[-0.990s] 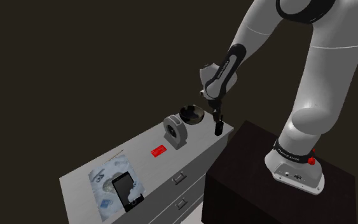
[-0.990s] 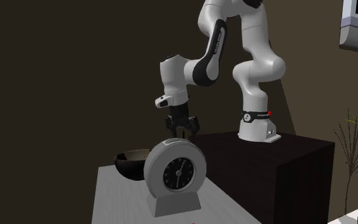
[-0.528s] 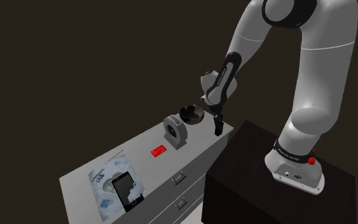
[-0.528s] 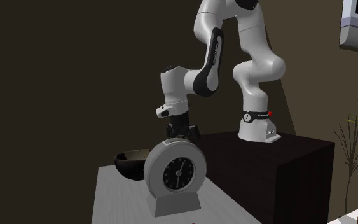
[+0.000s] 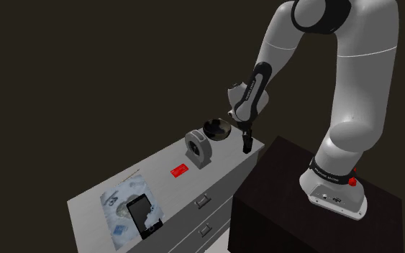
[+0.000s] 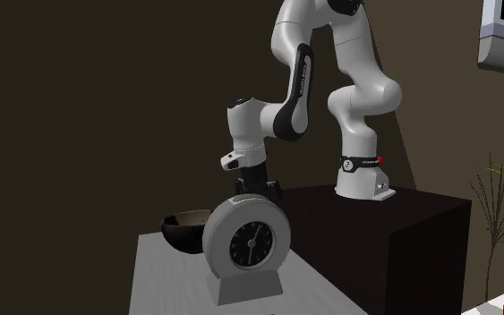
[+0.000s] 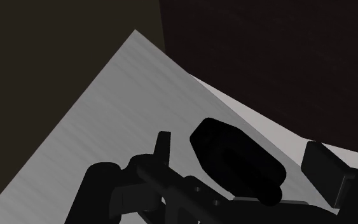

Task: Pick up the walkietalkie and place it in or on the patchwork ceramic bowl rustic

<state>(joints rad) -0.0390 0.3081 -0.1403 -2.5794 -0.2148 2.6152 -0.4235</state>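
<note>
hand (image 5: 246,135) spread, straddling walkietalkie (image 7: 234,159) | long axis upright | cabinet (image 5: 157,169) corner

The walkietalkie (image 7: 234,159) is plain black, and so is the pincer (image 5: 245,132). The arm (image 5: 352,86) is white with dark joints, with a small red button (image 5: 352,181) at its foot. The table (image 7: 120,95) is light grey with a fine brushed grain. The bowl (image 6: 183,229) is dark outside and dull grey-brown inside; I cannot tell its pattern. The clock (image 6: 245,243) is grey, with a black face and pale hands. Left of the clock there is a red card (image 5: 180,170). Farther left, a black phone (image 5: 143,214) lies on a sheet (image 5: 116,200) with a blue and white pattern. The stand (image 5: 287,187) is very dark brown.
</note>
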